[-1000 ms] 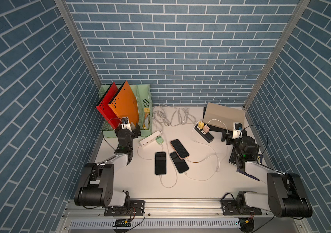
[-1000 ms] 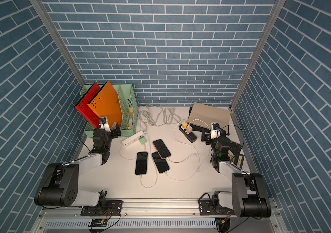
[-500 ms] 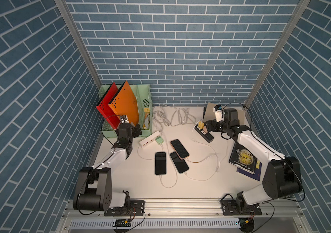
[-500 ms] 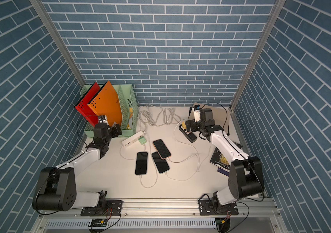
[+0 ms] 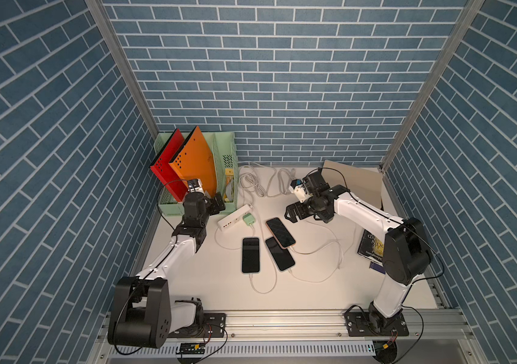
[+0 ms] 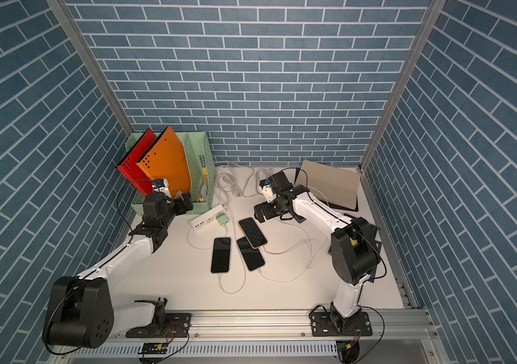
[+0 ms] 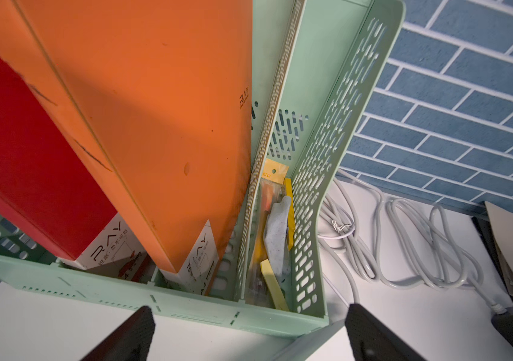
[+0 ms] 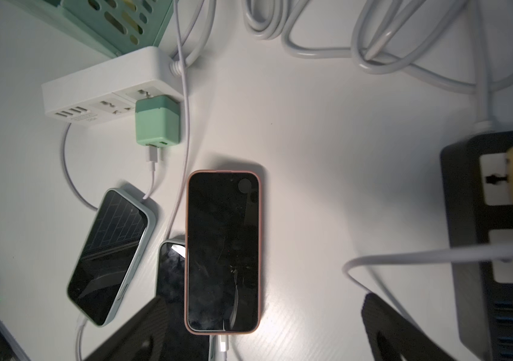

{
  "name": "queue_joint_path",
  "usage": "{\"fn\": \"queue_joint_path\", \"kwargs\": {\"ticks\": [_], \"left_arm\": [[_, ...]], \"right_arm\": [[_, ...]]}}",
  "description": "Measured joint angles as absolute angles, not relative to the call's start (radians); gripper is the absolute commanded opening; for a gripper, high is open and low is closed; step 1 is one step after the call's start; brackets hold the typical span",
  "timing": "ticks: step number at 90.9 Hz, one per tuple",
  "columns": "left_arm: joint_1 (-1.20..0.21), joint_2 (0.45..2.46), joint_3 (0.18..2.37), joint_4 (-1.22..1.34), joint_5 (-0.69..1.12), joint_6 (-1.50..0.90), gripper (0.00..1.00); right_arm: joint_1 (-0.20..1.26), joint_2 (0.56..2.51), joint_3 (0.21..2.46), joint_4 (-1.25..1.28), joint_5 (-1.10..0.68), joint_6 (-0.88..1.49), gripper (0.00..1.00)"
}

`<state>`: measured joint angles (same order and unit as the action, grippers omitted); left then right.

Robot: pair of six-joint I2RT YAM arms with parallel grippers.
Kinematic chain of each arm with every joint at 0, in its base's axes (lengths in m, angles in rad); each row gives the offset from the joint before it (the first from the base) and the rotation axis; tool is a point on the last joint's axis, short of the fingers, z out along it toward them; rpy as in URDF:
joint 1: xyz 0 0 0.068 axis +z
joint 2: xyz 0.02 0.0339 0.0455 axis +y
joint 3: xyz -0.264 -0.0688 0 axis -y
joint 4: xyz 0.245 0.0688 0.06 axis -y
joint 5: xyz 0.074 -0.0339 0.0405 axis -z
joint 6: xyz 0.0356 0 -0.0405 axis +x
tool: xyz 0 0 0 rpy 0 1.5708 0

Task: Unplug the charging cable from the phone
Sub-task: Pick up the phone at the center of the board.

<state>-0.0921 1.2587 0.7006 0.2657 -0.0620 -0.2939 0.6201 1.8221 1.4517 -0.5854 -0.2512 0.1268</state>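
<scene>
A white table is closed in on three sides by blue brick-patterned walls, which are joined at the back corners by metal posts. A metal rail is run along the 6 o'clock edge, and both arms are bolted to it.

With the back wall taken as 12 o'clock, a green rack is set at 10 o'clock, and a red folder and an orange folder are held in it. Grey cords are looped at 12, a tan board is seen at 2, and a book is laid at 3, partly hidden by the right arm. A white strip with a green charger plugged in is laid between the rack and the centre.

Three phones are laid face up at the centre. The pink phone is overlapped onto the middle one, and its cable is plugged in at the 5 o'clock end.

The right gripper is spread wide and empty, clear of the table, just at 1 o'clock of the pink phone. A black strip is seen beside it in the wrist view. The left gripper is likewise spread wide and empty at the rack's front.
</scene>
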Motion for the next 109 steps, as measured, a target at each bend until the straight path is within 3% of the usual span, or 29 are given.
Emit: {"fn": "queue_joint_path", "kwargs": {"ticks": [53,97,109], "left_arm": [[-0.092,1.207,0.656,0.258,-0.039,-0.318,1.00],[-0.092,1.207,0.656,0.258,-0.040,-0.319,1.00],[-0.092,1.207,0.656,0.258,-0.040,-0.319,1.00]], "right_arm": [[0.702,2.112,1.581,-0.583,-0.284,0.126,0.99],[0.712,2.141,1.598,-0.575,-0.268,0.123,0.99],[0.723,2.142,1.598,-0.574,-0.239,0.124,0.94]]}}
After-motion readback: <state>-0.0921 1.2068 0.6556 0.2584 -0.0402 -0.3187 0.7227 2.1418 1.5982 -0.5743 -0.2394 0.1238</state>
